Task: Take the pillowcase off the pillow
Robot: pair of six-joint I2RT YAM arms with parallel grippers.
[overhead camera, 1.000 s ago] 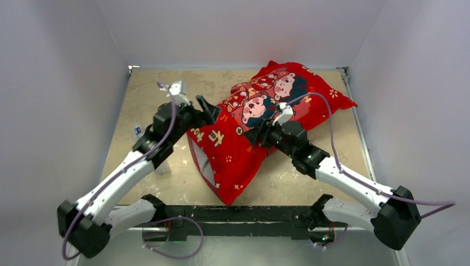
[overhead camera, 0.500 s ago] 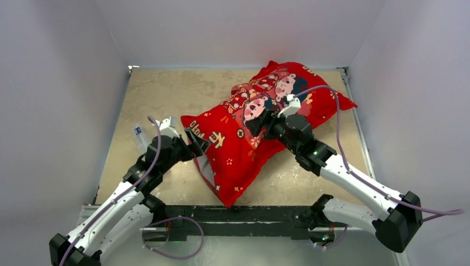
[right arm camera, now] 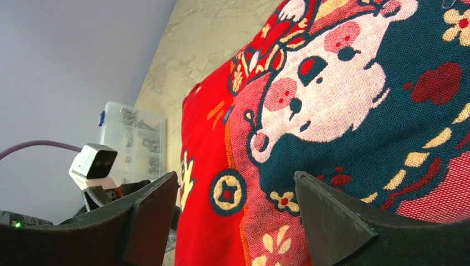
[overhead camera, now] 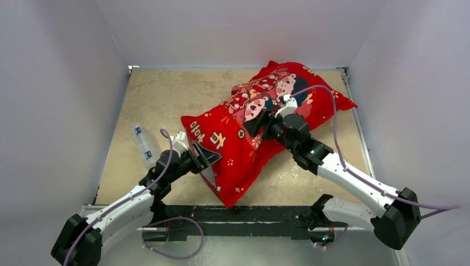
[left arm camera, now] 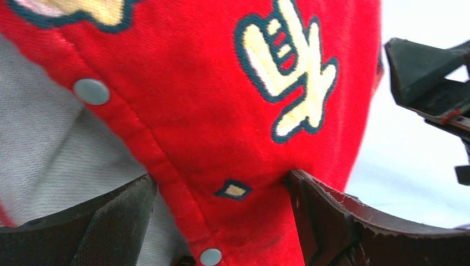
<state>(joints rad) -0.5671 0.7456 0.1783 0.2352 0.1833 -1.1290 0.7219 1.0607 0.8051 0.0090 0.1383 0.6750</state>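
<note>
The red pillowcase with cartoon figures lies diagonally from the far right toward the near middle, with the pillow inside. The white pillow shows only at the case's open near-left end, as a pale patch in the top view. My left gripper is open, its jaws on either side of the snap-lined red hem. My right gripper is open and hovers just above the case, next to the printed figures. In the wrist views, the left gripper and right gripper each have red fabric between their jaws.
A clear plastic box of small parts sits on the beige table left of the pillow, and also shows in the right wrist view. White walls enclose three sides. A black rail runs along the near edge.
My left arm has swung back toward the near edge and now meets the case's open near-left end. My right gripper has shifted slightly farther up over the case.
</note>
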